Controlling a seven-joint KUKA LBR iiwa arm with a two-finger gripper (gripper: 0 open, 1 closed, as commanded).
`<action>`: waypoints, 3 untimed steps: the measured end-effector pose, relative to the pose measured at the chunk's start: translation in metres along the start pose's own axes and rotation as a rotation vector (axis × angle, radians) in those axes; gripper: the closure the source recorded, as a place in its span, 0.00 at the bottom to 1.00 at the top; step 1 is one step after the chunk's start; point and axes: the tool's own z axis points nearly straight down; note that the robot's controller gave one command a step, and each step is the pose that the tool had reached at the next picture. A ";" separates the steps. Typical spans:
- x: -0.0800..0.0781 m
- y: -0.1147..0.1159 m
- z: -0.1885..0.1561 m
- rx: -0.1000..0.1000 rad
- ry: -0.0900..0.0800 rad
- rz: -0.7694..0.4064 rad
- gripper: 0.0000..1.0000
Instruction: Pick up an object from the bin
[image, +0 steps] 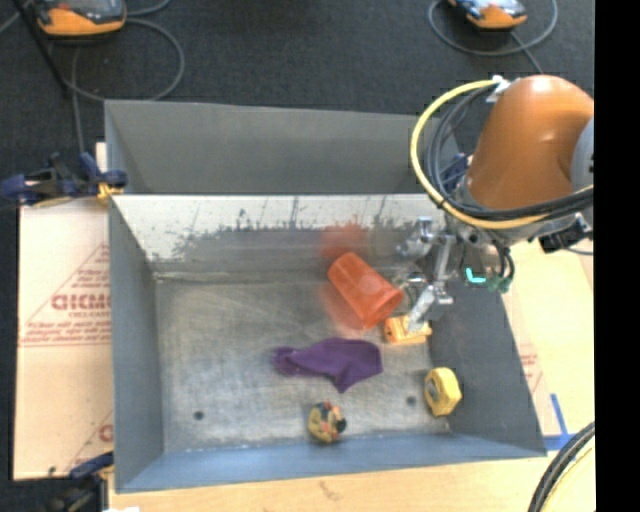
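the gripper (420, 308) hangs at about 2 o'clock over the floor of the bin (260, 150), close to the right wall, below the orange wrist cover (525, 140). its tip comes down at a small yellow and orange block (405, 331) that lies at 3 o'clock, touching it or very nearly so. whether the pincer is apart, together or clamped on the block i cannot tell. an orange cup (362, 288) lies tipped on its side just at the gripper's 9 o'clock, with one end near the block, so room on that side is tight. a purple cloth (330, 360) lies crumpled at the floor's middle, at the block's 8 o'clock and apart from it. a yellow tape measure (441, 390) sits at 4 o'clock near the foot of the right wall, with a gap between it and the block. a speckled ball (326, 421) rests at 6 o'clock beside the front wall. open floor runs from 7 round to 11 o'clock along the left wall.
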 end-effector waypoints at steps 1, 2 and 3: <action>-0.001 0.000 -0.004 0.001 -0.007 -0.001 0.00; 0.017 0.003 0.039 0.001 -0.014 0.010 0.00; 0.043 0.017 0.079 0.000 -0.003 -0.082 0.00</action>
